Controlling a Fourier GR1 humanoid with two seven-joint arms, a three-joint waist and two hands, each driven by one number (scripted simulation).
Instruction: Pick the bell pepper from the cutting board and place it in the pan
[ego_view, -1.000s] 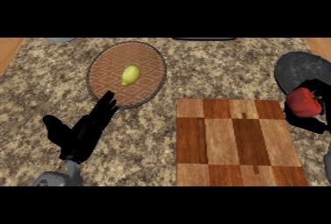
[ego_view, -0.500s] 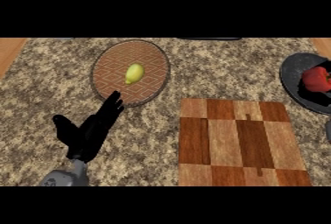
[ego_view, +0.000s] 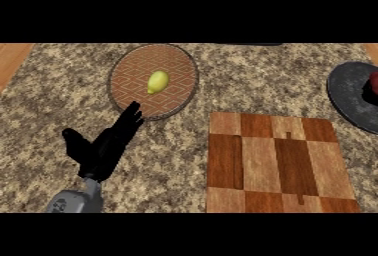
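- Head view, the task's things: the cutting board lies bare at lower right; only a sliver of red, which I take for the bell pepper, shows at the right edge, over the dark pan; by that the placing looks done or nearly so, though most of the pepper is cut off by the frame.
- Head view, the hands: the left hand rests on the counter at lower left, fingers straight and spread, thumb out to the side, holding nothing; its fingertips point up towards the plate and overlap its near rim in the view; only a bit of the black right hand shows at the right edge, by the pepper over the pan.
- What could go wrong: I cannot tell whether the pepper sits flat on the pan's floor or up against its wall; if against the wall, it could roll or tip out; a right hand working mostly unseen over the pan could knock its rim and shift it; a forward slide of the left hand would push the plate and set the lemon rolling.
- Edges and room: the pan runs off the right edge; wooden trim shows at the top corners; open stone lies between plate and pan, and between the left hand and the board, so there is room to move there.
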